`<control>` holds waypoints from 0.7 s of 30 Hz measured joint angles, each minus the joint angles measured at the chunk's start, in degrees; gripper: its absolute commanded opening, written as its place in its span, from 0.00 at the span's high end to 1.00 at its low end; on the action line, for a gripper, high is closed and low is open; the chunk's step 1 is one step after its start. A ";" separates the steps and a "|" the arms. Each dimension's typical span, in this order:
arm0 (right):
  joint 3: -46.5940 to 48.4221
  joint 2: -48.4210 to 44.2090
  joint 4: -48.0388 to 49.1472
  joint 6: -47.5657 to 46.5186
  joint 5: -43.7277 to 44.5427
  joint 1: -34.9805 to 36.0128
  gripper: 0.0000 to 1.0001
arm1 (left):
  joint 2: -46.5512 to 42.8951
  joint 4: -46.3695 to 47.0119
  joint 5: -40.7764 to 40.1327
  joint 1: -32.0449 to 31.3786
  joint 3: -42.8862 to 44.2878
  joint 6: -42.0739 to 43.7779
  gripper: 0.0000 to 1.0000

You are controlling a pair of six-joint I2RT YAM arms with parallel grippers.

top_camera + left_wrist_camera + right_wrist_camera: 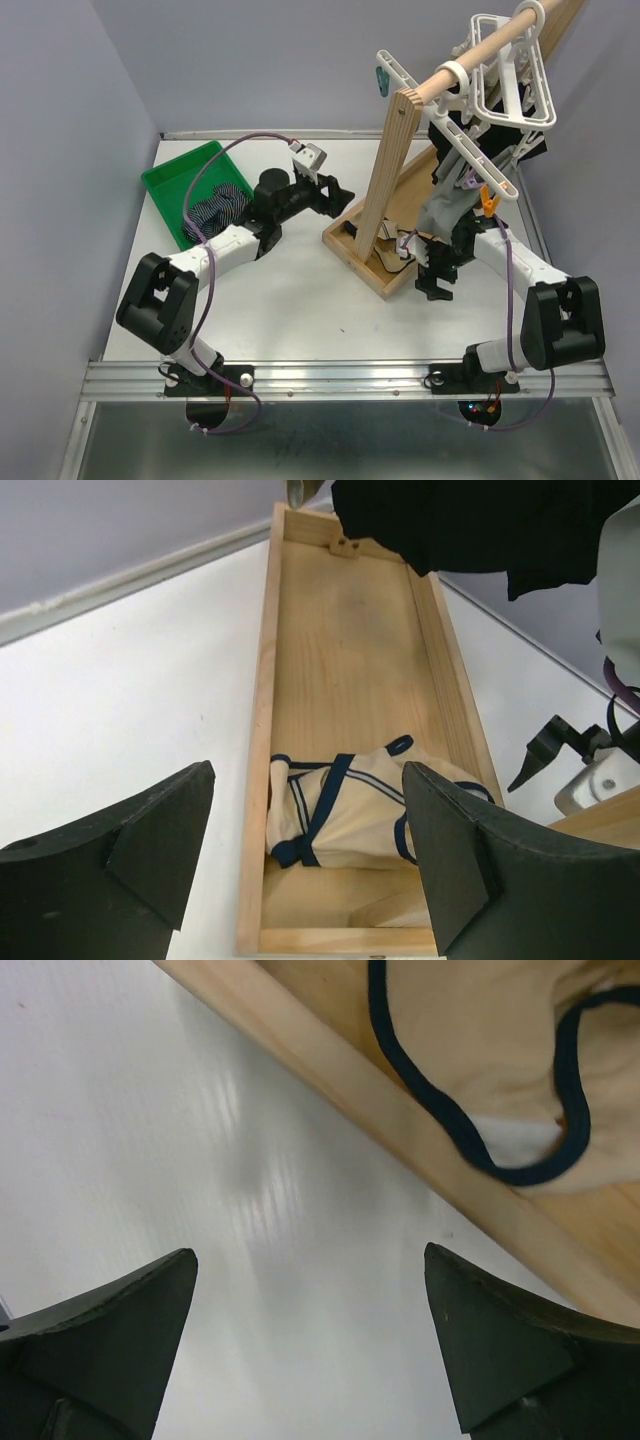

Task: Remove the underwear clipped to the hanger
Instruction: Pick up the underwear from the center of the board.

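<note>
You can pass over the table (pixel 300 300) between the green bin (pixel 180 178) near its far left corner and the wooden tray (pixel 352 265). The tray's upright post (pixel 385 180) and the hanging garments (pixel 445 200) block the right side.

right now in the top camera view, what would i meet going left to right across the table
green bin → navy striped underwear lying in it → left gripper, open → wooden upright post → hanging grey underwear → orange clip
</note>
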 measured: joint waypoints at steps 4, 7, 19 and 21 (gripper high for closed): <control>0.09 0.00 -0.48 1.97 -0.59 3.93 0.00 | 3.13 -2.64 -0.26 0.00 1.09 -2.23 0.17; 0.09 0.00 -0.52 3.02 -0.94 5.09 0.00 | 8.83 -9.05 -0.50 -0.02 6.56 -4.57 0.22; -0.44 -1.64 4.46 14.08 2.03 5.22 0.00 | 26.49 -30.82 -0.72 -4.57 25.35 -9.94 0.25; -1.09 -2.58 5.88 15.37 2.08 5.25 0.00 | 28.30 -33.59 -0.57 -5.20 28.09 -10.19 0.24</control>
